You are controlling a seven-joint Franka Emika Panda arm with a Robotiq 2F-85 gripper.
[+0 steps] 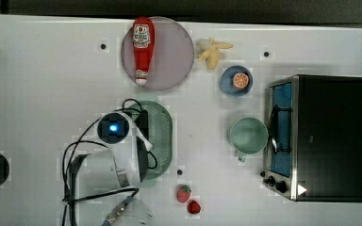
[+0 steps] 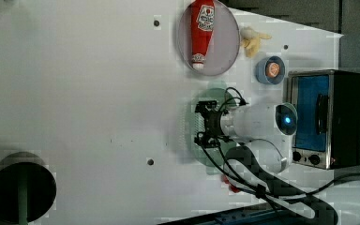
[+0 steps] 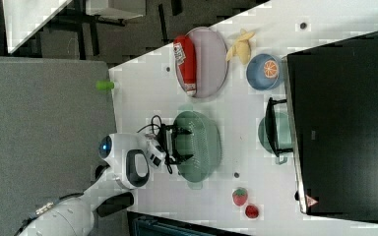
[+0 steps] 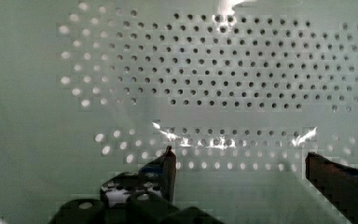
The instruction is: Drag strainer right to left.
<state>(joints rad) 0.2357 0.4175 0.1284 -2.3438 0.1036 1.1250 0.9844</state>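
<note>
The strainer [image 1: 161, 134] is a pale mint-green oval basket with a perforated bottom, near the table's middle; it also shows in the left view [image 2: 188, 129] and the right view [image 3: 202, 142]. My gripper [image 3: 176, 144] reaches down into it at the long side nearest the top view's left. Seen from the wrist, the gripper [image 4: 242, 165] is open, its two dark fingertips [image 4: 168, 163] spread wide just above the holed bottom [image 4: 242, 79], with nothing between them. In the top view the white wrist [image 1: 118, 129] covers the fingers.
A red ketchup bottle [image 1: 143, 49] lies on a grey plate [image 1: 172, 54]. A banana [image 1: 212, 51], a blue bowl with an orange slice [image 1: 236, 80], a mint cup [image 1: 248, 135], a toaster oven [image 1: 318, 136] and two strawberries [image 1: 187, 197] occupy the top view's right.
</note>
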